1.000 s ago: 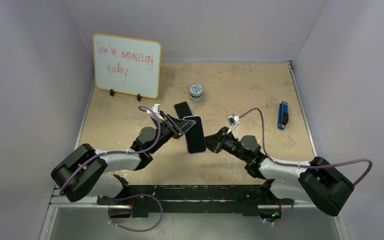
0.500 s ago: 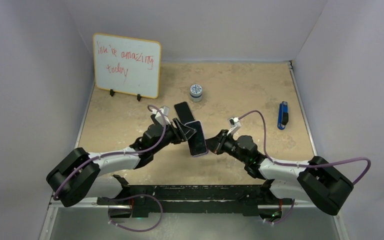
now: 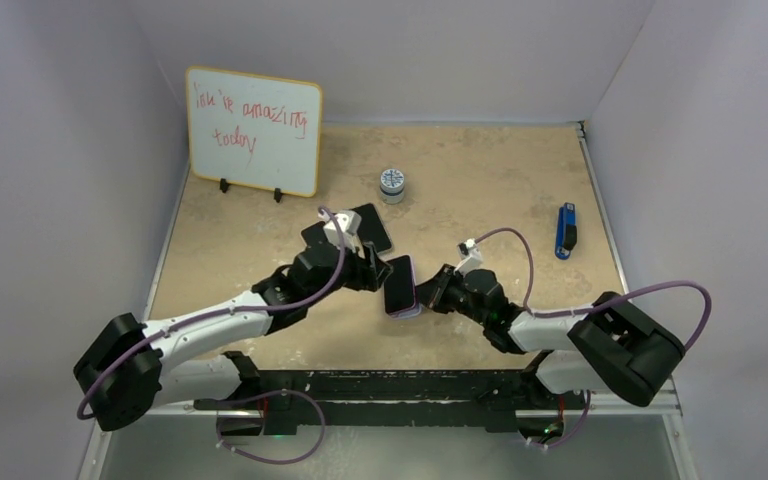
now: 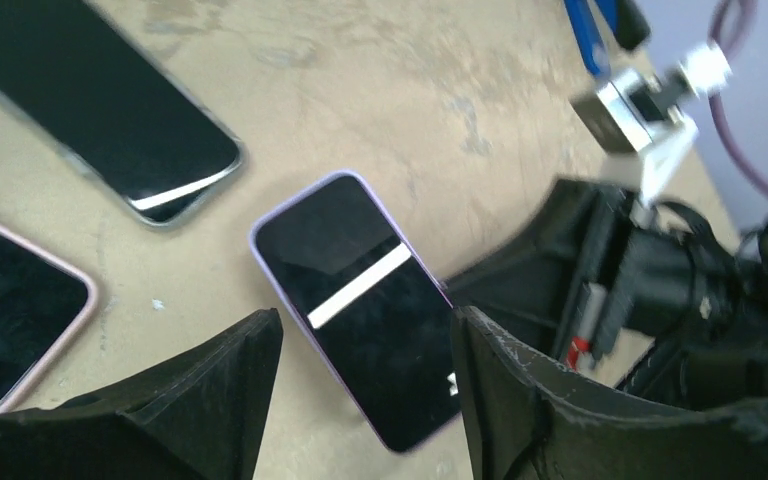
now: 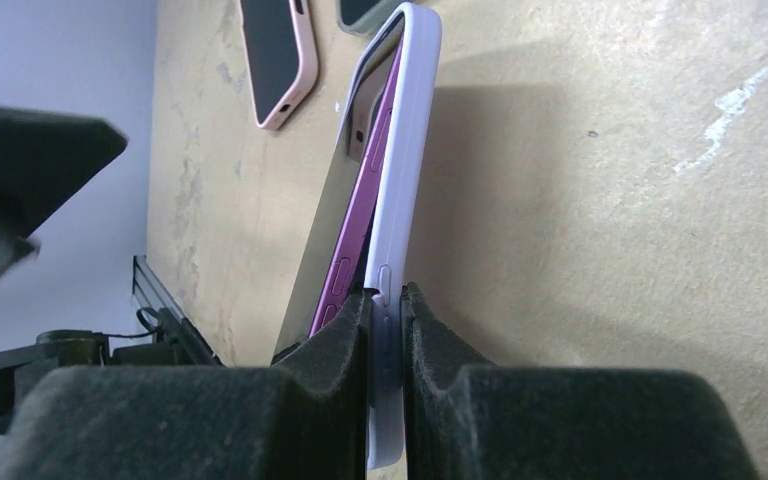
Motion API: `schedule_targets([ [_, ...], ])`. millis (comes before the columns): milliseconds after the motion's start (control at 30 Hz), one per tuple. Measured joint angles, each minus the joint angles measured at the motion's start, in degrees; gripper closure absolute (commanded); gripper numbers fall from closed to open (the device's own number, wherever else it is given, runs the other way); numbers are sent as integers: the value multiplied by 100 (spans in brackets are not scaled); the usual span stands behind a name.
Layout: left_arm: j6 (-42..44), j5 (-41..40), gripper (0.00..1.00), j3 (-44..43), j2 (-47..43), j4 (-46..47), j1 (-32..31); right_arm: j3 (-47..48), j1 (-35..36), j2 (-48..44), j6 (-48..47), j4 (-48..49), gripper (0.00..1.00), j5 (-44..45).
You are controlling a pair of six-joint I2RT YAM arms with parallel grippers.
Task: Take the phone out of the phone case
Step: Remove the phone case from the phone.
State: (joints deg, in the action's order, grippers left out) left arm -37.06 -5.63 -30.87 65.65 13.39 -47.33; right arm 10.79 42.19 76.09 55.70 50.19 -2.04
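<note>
The phone (image 3: 400, 286), dark screen up, sits in a lavender phone case (image 5: 407, 150) at mid-table. In the right wrist view the purple phone (image 5: 358, 225) edge stands wedged a little off the case wall at the near end. My right gripper (image 5: 387, 330) is shut on the case's side wall alone, with the phone's edge outside its left finger. My left gripper (image 4: 365, 390) hovers over the phone's (image 4: 360, 300) far end. Its fingers (image 4: 230, 385) are open and apart from the phone.
A bare black phone (image 4: 100, 110) and a pink-cased phone (image 4: 10, 310) lie just beyond the left gripper. A whiteboard (image 3: 253, 130) stands at the back left, with a small round tin (image 3: 392, 184) at the back centre. A blue object (image 3: 566, 230) is at the right.
The left gripper has opened and let go of the phone's far end. Both arms have moved, and the phone has come lower and nearer the front.
</note>
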Motion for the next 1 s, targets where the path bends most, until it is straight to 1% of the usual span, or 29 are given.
schedule_targets([
  [200, 1086, -614, 35, -442, 17, -560, -1119, 83, -66, 48, 105, -214, 100, -17],
  [333, 1862, -1021, 31, -470, 17, -581, -1683, 164, -92, 52, 149, -323, 100, -46],
  [467, 2588, -1392, 31, -470, 76, -470, -2221, 175, -101, 52, 195, -356, 100, -50],
  [567, 3082, -1705, 30, -470, 326, -367, -2608, 186, -103, 79, 223, -376, 100, -72],
  [833, 4159, -2577, 31, -470, 1346, -170, -3075, 219, -133, 90, 291, -402, 100, -208],
  [1000, 4579, -2999, 32, -470, 1523, 11, -3123, 219, -140, 90, 341, -402, 100, -219],
])
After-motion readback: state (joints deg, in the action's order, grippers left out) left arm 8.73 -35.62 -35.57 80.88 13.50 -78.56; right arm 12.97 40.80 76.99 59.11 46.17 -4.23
